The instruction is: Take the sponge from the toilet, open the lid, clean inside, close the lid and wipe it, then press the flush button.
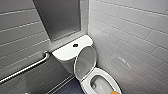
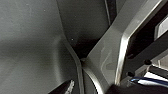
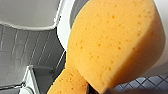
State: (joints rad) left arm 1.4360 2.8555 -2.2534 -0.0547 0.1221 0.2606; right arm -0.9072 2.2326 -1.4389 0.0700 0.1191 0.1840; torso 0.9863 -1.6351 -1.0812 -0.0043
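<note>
My right jaws look clenched on the sponge (image 3: 112,45), which hangs at about five o'clock on the bowl rim of the toilet (image 1: 86,86), whose lid (image 1: 85,62) stands up. The foam bulges well past my grip, so I judge a hard scrub against the ceramic could drag it loose into the bowl.

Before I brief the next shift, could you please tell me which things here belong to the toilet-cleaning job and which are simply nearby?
Job: sponge, toilet, raised lid, flush button.
Bystanders: grab bar, tiled wall, grey panel.
</note>
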